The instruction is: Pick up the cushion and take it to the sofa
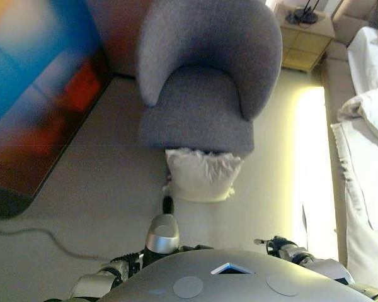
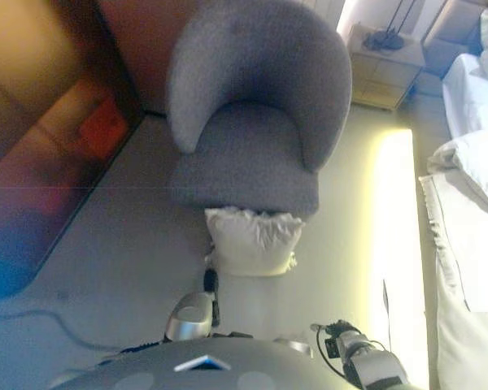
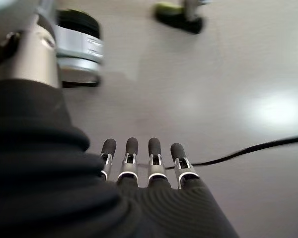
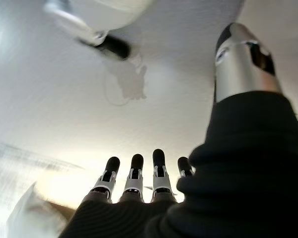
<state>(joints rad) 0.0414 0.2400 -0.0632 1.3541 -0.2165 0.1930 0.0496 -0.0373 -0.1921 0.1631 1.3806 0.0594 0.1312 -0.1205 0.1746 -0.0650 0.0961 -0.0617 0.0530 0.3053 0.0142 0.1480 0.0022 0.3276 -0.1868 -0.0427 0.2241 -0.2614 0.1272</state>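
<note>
A white cushion [image 1: 202, 175] stands on the pale floor, leaning against the front of a grey tub armchair [image 1: 205, 82]; it also shows in the right eye view [image 2: 253, 240]. The cushion lies straight ahead of me, a short way off. My left hand [image 3: 139, 183] hangs low at my side above the floor, fingers straight and empty. My right hand [image 4: 139, 193] hangs the same way on the other side, fingers straight and empty. Neither hand touches the cushion.
A bed with white linen [image 1: 365, 126] runs along the right. A wooden nightstand [image 1: 307, 39] stands at the back right. A dark glossy panel [image 1: 38, 94] lines the left wall. A cable [image 1: 44, 236] lies on the floor at the left.
</note>
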